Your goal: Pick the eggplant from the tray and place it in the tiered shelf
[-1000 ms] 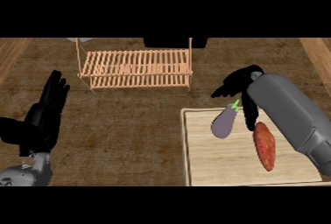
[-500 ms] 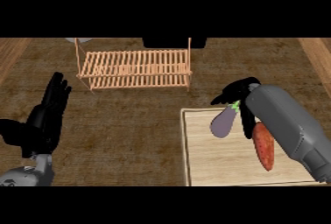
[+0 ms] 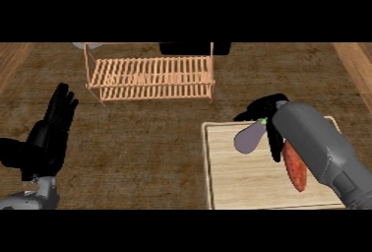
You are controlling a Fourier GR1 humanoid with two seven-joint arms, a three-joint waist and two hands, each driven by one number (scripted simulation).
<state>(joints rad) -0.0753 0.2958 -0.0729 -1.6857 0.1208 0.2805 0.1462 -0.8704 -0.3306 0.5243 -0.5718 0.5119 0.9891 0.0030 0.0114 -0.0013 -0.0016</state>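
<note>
The purple eggplant lies tilted at the far end of the light wooden tray, its green stem pointing up and to the right. My right hand is bent over the stem end. One finger runs down the eggplant's right side, so the hand curls round it. The grey forearm hides the tray's right part. The tiered shelf, made of pale wooden slats, stands at the back left of centre with nothing on it. My left hand rests open at the left edge, fingers up.
A long orange-red vegetable lies on the tray beside my right forearm. A dark object and a small grey thing sit behind the shelf. Brown counter top stretches between shelf and tray.
My right hand and forearm have shifted left and come down over the eggplant's stem end. The eggplant has barely moved. The left hand has stayed still.
</note>
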